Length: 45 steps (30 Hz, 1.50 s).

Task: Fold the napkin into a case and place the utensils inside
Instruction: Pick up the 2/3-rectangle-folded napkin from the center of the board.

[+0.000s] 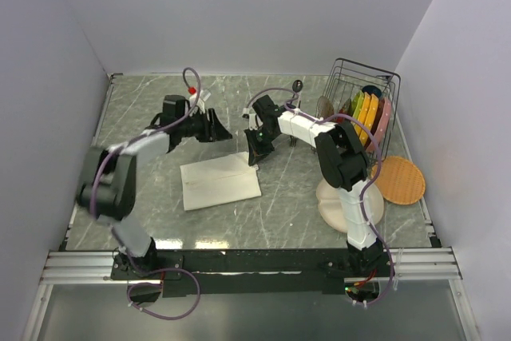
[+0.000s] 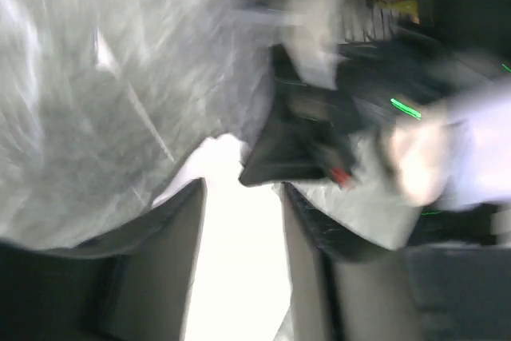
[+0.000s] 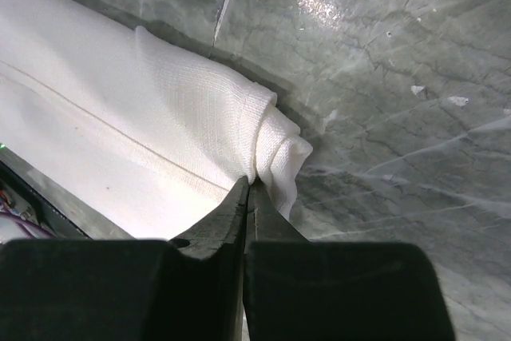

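The folded napkin [image 1: 219, 183] is laid on the counter [image 1: 295, 197]; its far corner is pinched by the right tool [image 3: 247, 197], likely to drag another fold. The left tool [image 1: 217, 127] is held parted and empty nearby.

The left arm bends at its elbow near 9 o'clock, and the forearm runs toward 2 o'clock. The left tool [image 1: 217, 128] hangs with its fingers apart, blurred in its wrist view. The right arm reaches toward 10 o'clock. The right tool [image 1: 254, 151] points down, fingers [image 3: 209, 237] pressed together on a corner of the napkin [image 3: 120, 109].
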{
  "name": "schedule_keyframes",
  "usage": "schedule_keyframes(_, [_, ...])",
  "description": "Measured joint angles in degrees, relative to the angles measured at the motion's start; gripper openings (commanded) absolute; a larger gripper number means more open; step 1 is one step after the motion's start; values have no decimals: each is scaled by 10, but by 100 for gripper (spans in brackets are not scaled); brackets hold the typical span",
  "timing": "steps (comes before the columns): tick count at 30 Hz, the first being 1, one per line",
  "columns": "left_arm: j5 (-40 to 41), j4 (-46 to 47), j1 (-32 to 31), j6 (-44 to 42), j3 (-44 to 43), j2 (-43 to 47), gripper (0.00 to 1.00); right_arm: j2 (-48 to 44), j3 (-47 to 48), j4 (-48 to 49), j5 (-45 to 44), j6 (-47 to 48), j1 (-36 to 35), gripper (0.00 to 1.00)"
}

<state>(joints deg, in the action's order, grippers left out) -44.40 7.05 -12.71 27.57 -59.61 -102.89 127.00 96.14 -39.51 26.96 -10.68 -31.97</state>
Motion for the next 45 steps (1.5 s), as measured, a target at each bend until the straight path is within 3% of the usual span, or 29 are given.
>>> schedule_keyframes(4, [110,-35,-71,-206,73,215,44,0,0,0,0,-2,0,0])
schedule_keyframes(6, [179,-25,-161,-308,146,316,47,0,0,0,0,-2,0,0])
schedule_keyframes(9, [242,-13,-293,-409,240,388,47,0,0,0,-1,-3,0,0])
schedule_keyframes(13, [347,-11,-399,-490,303,343,46,0,0,0,-1,-5,0,0])
schedule_keyframes(19, [461,38,-486,-551,316,246,50,0,-1,0,-2,-7,0,0])
schedule_keyframes(25, [542,118,-513,-591,320,189,44,0,-2,2,-2,-7,0,0])
schedule_keyframes(31, [610,181,-514,-621,309,131,24,0,-1,1,-3,-7,0,0])
schedule_keyframes(32, [611,176,-512,-620,306,128,16,0,-1,1,-3,-7,0,0])
schedule_keyframes(35, [600,140,-499,-607,290,129,1,0,-1,1,-3,-6,0,0])
schedule_keyframes(45, [434,-37,-367,-537,199,184,1,0,-1,1,-3,-4,0,0])
